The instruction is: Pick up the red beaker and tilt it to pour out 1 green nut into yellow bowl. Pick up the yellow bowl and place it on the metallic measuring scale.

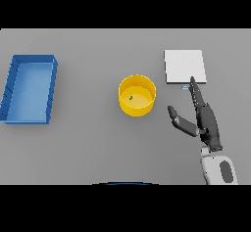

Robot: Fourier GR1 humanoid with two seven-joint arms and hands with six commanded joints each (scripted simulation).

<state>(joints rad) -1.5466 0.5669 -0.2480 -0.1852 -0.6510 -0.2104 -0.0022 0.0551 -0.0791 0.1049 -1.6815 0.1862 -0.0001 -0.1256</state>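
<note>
At the surface's centre sits a yellow bowl holding a green nut; at four o'clock, the right hand is open, empty.

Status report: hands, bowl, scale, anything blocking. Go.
Right hand open, right of the bowl and in front of the scale. Left hand not in view. Bowl on table, green nut inside, not yet on scale. Nothing blocking.

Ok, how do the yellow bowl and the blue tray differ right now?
The yellow bowl is round; the blue tray is rectangular and covers more table. The bowl holds a small green nut; nothing shows in the tray. The bowl sits mid-table, near the right hand and the scale; the tray lies far left. Both are open-topped and upright.
</note>
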